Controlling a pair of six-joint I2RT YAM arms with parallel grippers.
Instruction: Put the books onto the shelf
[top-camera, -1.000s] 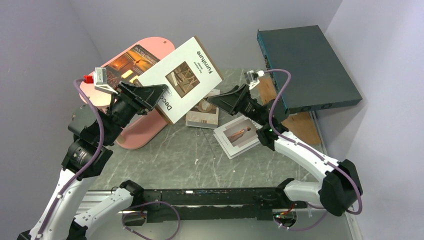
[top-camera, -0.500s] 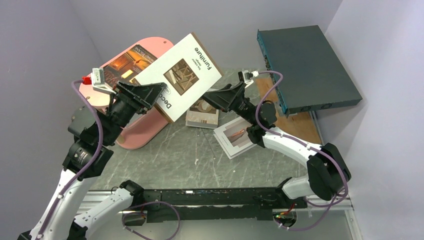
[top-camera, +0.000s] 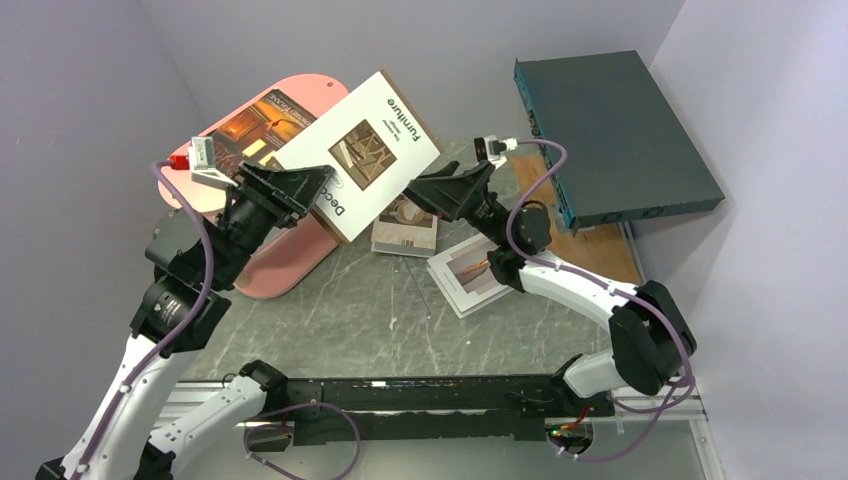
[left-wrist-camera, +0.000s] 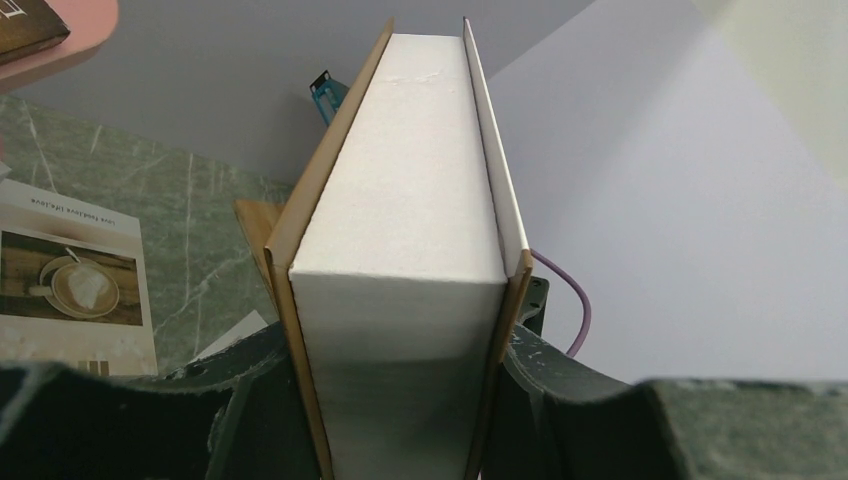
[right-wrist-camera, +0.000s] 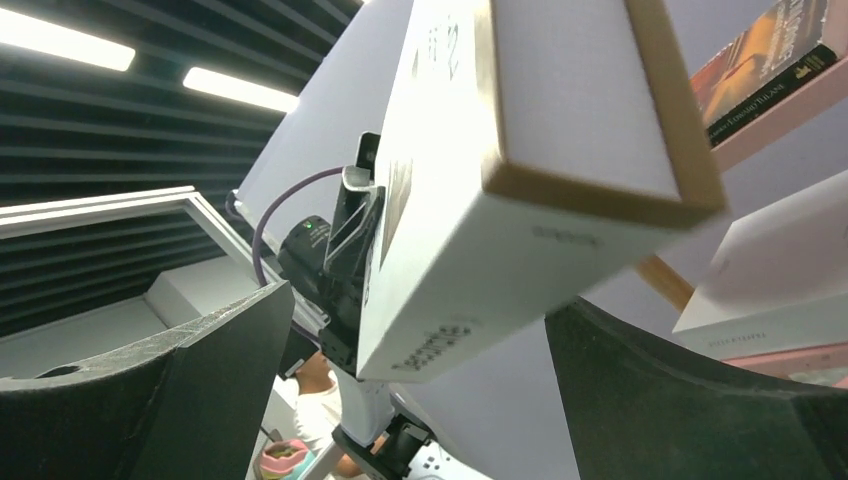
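Left gripper (top-camera: 306, 192) is pinching the lower corner of the thick white "Decorate Furniture" book (top-camera: 365, 150) and holding it tilted up mid-frame. It's in front of the salmon-pink oval-tiered shelf (top-camera: 318, 88) at upper left, whose lower tiers are mostly hidden by the arm. Right gripper (top-camera: 446, 190) is spread wide around the book's opposite corner; can't tell if the pads touch. 1 glossy orange-brown book (top-camera: 262, 120) lies on the top tier, partly covered. On the grey marbled table (top-camera: 380, 310) lies a white photo-cover book (top-camera: 478, 272), and a second small book (top-camera: 405, 228) is half hidden under the raised one.

Grey marbled table (top-camera: 380, 310): pink shelf (top-camera: 285, 262) far left, dark orange book (top-camera: 262, 120) on its top tier. White book (top-camera: 405, 232) mid-table, second white book (top-camera: 458, 282) right of it, nearer. Wooden board (top-camera: 610, 250) far right, teal box (top-camera: 615, 135) partly covering it.
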